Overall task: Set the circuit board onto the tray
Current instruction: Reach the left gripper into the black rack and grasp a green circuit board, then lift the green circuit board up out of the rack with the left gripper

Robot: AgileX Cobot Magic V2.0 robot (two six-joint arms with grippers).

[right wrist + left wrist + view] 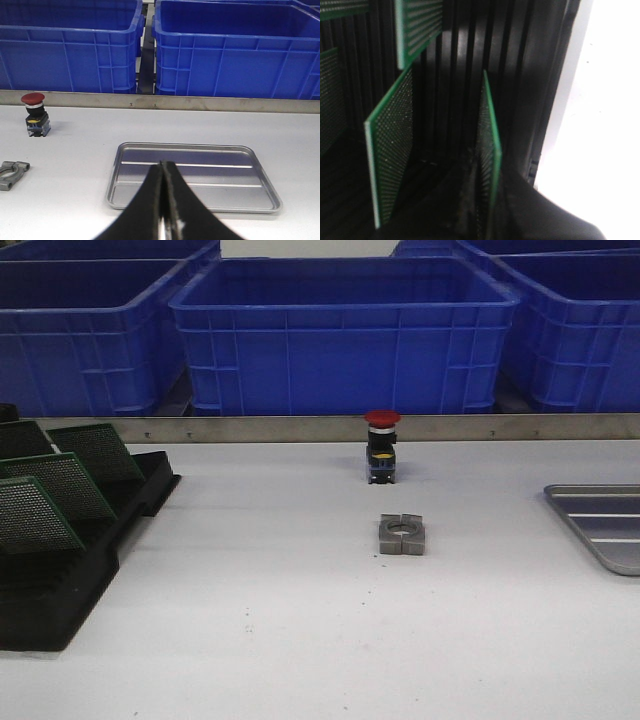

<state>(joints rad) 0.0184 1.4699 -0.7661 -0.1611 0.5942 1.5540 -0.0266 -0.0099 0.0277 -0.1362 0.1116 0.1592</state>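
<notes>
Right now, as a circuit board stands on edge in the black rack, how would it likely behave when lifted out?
The circuit board looks thin, flat and straight-edged, so it is probably stiff and light. Standing on edge in the black slotted rack, it may tilt or catch a neighbouring slot if pulled at an angle. Its dotted faces are probably not very slippery.

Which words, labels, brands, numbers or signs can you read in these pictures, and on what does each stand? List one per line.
No text can be read anywhere.
Push button: a small yellow band under its red cap, too small to read.
Circuit boards: only hole grids, no print visible.
Tray, blue crates: no markings visible.
</notes>
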